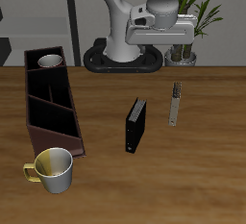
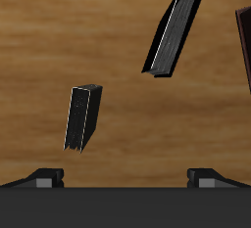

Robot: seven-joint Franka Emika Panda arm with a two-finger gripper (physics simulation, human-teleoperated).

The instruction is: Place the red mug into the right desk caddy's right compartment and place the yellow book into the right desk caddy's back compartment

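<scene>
Right desk caddy [image 1: 53,108], a long maroon organiser with a black inside, runs up the left side of the frame on a wooden counter [image 1: 192,180]. At lower left, just beside its near end, a yellow-and-white mug [image 1: 55,168] stands upright. At the centre a black book [image 1: 135,124] stands on edge. Right of centre and slightly farther back is the thin yellow book [image 1: 175,103], apart from the black one. At upper left the red mug [image 1: 50,62] sits in the caddy's far end section, pale inside showing. The claw [image 2: 124,177] hangs over the books, fingertips [image 2: 41,176] spread wide, empty.
</scene>
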